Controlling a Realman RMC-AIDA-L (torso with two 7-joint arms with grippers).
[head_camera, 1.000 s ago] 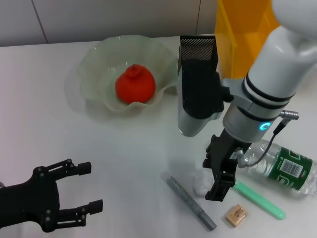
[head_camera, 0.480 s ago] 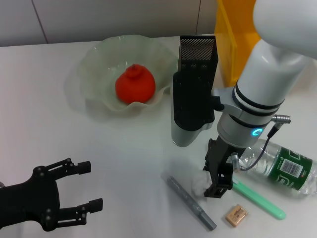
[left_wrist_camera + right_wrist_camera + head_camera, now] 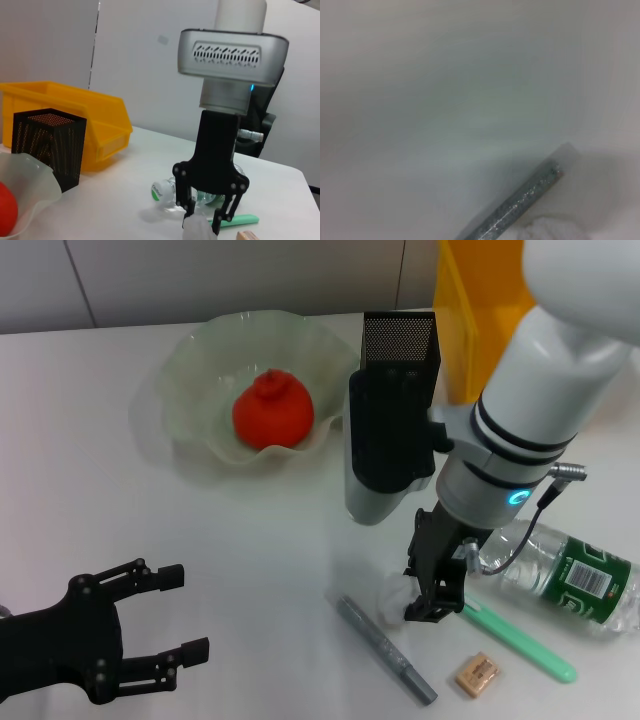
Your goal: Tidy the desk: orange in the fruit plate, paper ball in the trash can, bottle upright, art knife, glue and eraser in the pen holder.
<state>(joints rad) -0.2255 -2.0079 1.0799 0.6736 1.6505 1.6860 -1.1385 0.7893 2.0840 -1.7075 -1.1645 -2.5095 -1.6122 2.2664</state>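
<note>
The orange (image 3: 272, 410) lies in the pale-green fruit plate (image 3: 190, 360). The black mesh pen holder (image 3: 400, 340) stands beside the yellow trash can (image 3: 480, 300). The white paper ball (image 3: 396, 592) lies on the table. My right gripper (image 3: 415, 602) is closing low over it, its fingers on either side of the ball (image 3: 197, 232) in the left wrist view. The bottle (image 3: 570, 575) lies on its side to the right. A green stick (image 3: 520, 640), a grey stick (image 3: 385, 648) and the tan eraser (image 3: 477, 674) lie near the front. My left gripper (image 3: 180, 615) is open at the front left.
The right arm's grey wrist housing (image 3: 385, 470) hangs in front of the pen holder. The right wrist view shows the grey stick (image 3: 520, 205) and an edge of the paper ball (image 3: 545, 232) on the white table (image 3: 100, 490).
My right gripper has moved slightly left and has begun to close at the paper ball. The left arm and the other objects have not moved, but the ball has shifted slightly left.
</note>
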